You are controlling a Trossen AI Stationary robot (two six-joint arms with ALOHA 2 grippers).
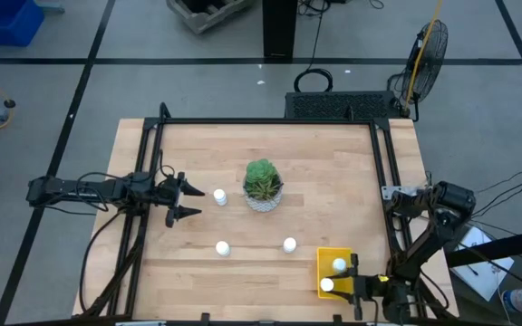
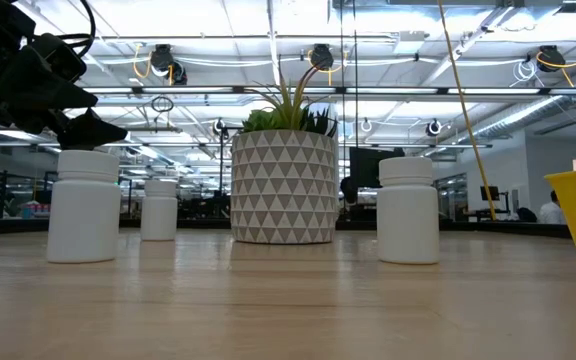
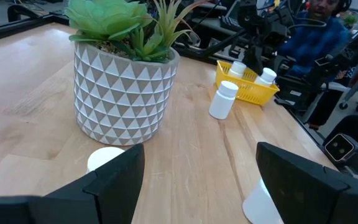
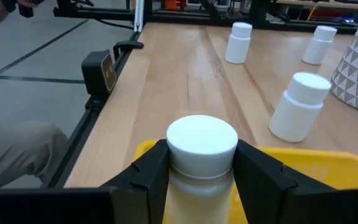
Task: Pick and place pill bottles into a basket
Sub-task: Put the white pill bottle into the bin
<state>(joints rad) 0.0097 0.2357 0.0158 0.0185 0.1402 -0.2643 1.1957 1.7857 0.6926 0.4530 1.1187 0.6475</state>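
- Nearest, we find the right gripper [image 4: 201,171], fingers clamped on a pill bottle [image 4: 202,146], over the yellow basket [image 1: 326,269] at lower right of the high view.
- A second bottle [image 1: 339,265] lies in the basket; three stand on the worktop [image 1: 333,172].
- Step in hand, we judge: the drop. Next: release, withdraw.
- Left gripper [image 1: 191,201], fingers wide, at a bottle [image 1: 219,195] left of centre.

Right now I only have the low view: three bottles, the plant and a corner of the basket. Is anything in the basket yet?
Observer: Yes, one bottle is in the basket.
Operator: Where is the right gripper? I can't find it.
Observer: The right gripper is at the basket, shut on a second bottle.
Operator: And the left gripper at my upper left, is it holding anything?
Observer: No. The left gripper is open and empty, pointing at the bottle by the plant, with the plant just beyond it.
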